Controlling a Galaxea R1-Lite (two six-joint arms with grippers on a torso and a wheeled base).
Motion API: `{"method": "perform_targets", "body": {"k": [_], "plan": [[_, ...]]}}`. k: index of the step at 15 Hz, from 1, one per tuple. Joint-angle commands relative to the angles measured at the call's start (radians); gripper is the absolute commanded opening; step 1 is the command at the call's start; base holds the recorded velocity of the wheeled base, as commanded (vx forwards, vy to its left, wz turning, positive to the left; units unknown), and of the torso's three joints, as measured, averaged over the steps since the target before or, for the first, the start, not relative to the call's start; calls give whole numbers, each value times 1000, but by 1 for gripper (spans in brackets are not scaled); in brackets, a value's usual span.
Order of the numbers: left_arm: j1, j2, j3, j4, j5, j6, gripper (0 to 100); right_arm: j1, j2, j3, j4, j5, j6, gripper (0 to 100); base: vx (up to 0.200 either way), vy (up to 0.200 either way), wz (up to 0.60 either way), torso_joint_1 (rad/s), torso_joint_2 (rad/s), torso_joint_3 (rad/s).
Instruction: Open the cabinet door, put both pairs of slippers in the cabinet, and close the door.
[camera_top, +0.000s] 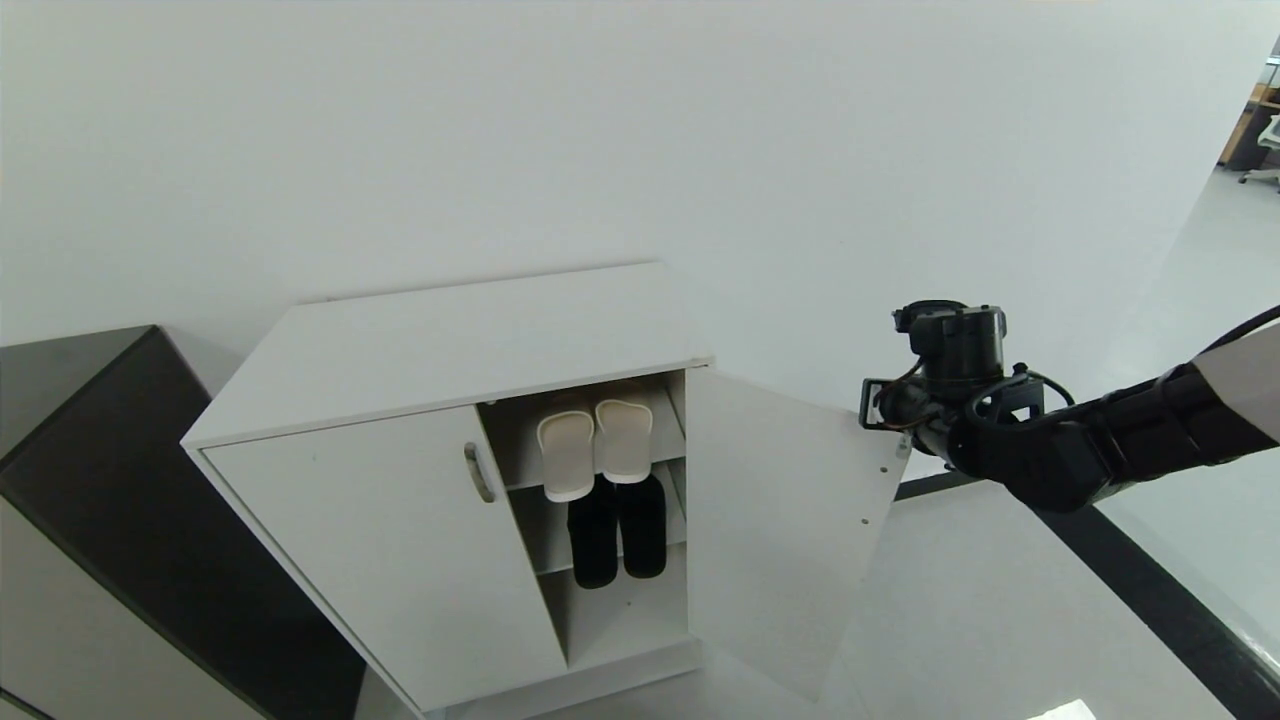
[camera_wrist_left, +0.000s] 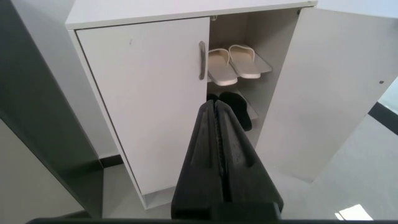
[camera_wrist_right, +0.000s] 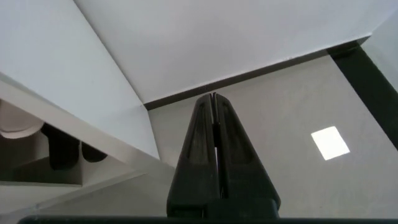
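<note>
The white cabinet stands against the wall with its left door closed and its right door swung open. A white pair of slippers lies on the top shelf and a black pair on the shelf below. My right gripper is at the open door's outer top corner, fingers shut on nothing. In the left wrist view my left gripper is shut and empty in front of the cabinet, apart from it, with both the white pair and the black pair inside.
A dark grey piece of furniture stands beside the cabinet on the left. A black strip runs across the pale floor on the right, with open floor around it. The closed door carries a metal handle.
</note>
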Motion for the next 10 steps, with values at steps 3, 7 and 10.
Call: {"method": "perform_targets", "body": {"k": [3, 7, 10], "plan": [[0, 0, 0, 0, 0, 0, 0, 18, 4, 30, 2, -1, -3, 0, 0, 0, 0, 0, 0, 0], [0, 0, 0, 0, 0, 0, 0, 67, -68, 98, 3, -2, -12, 0, 0, 0, 0, 0, 0, 0], [0, 0, 0, 0, 0, 0, 0, 168, -155, 178, 2, -1, -12, 0, 0, 0, 0, 0, 0, 0]]}}
